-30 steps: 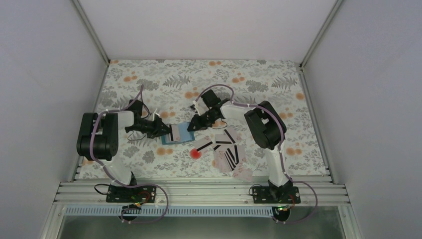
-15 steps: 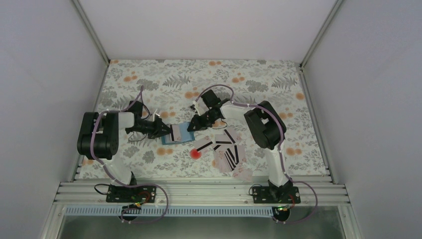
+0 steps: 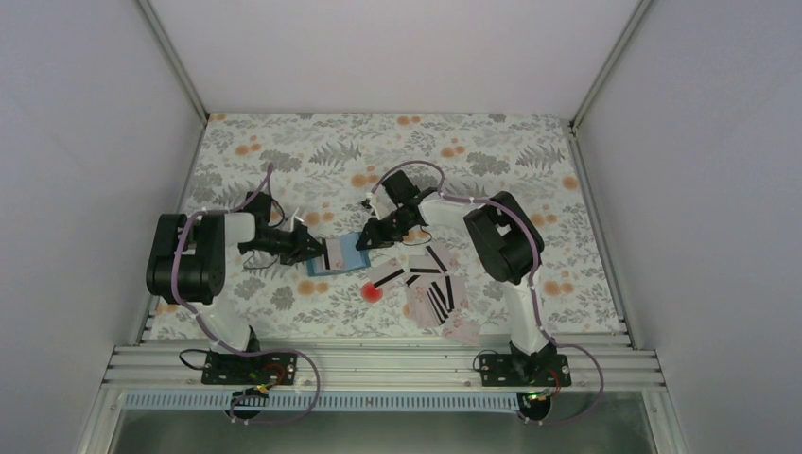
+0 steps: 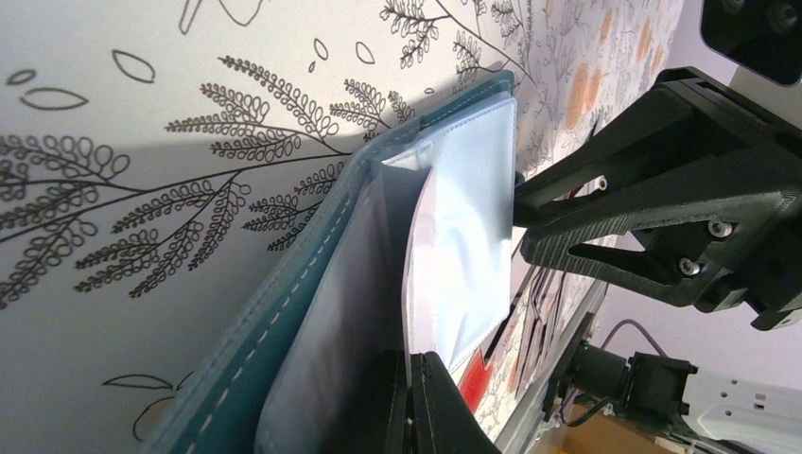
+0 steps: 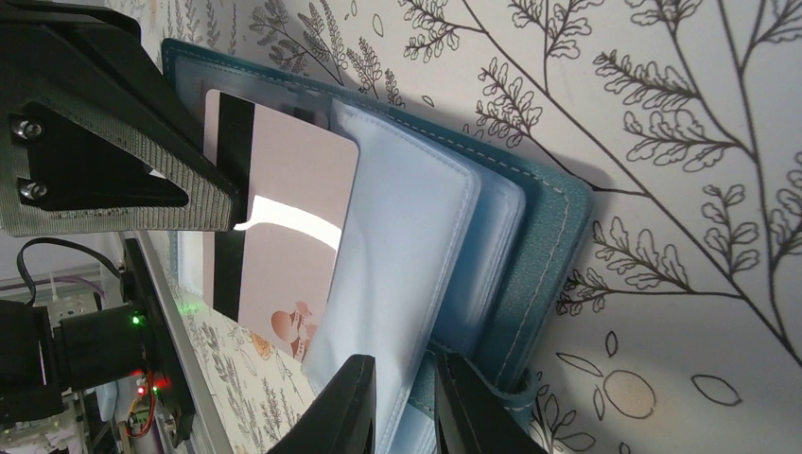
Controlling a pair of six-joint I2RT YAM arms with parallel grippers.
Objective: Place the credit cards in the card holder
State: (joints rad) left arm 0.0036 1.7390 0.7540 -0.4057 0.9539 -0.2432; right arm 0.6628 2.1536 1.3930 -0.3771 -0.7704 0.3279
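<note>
The blue card holder (image 3: pixel 340 255) lies open on the floral mat between my two grippers. My left gripper (image 4: pixel 413 364) is shut on a pale card with a black stripe (image 5: pixel 284 227) and holds its far edge at the clear inner sleeves (image 5: pixel 407 236). My right gripper (image 5: pixel 407 383) is shut on one clear sleeve of the card holder (image 5: pixel 530 255) at its near edge. From above, the left gripper (image 3: pixel 317 249) is at the holder's left and the right gripper (image 3: pixel 367 242) at its right. Several more cards (image 3: pixel 430 284) lie fanned to the right.
A round red spot (image 3: pixel 372 292) is on the mat just below the holder, beside a striped card. One more pale card (image 3: pixel 462 330) lies near the front rail. Grey walls enclose the mat on three sides.
</note>
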